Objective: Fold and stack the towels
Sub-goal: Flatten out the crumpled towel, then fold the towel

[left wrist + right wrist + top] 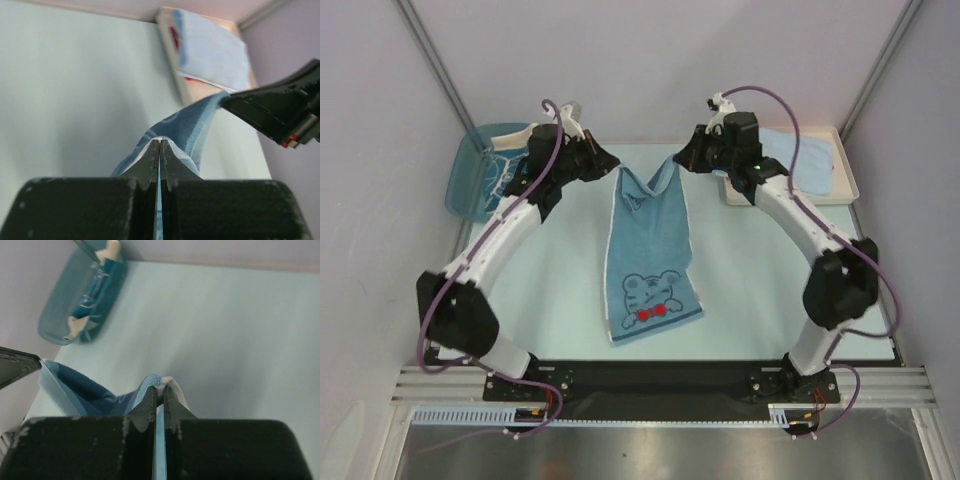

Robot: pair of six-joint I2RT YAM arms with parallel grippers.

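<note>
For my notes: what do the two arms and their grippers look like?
Both arms, left arm and right arm, have white curved links with black joint housings, and a purple cable loops along each. The left gripper and right gripper are black blocks ending in black wedge-shaped fingers. A small green light glows on the right arm.

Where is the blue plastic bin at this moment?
In the top view, the blue plastic bin stands at the far left corner of the table, left of the left gripper.
</note>
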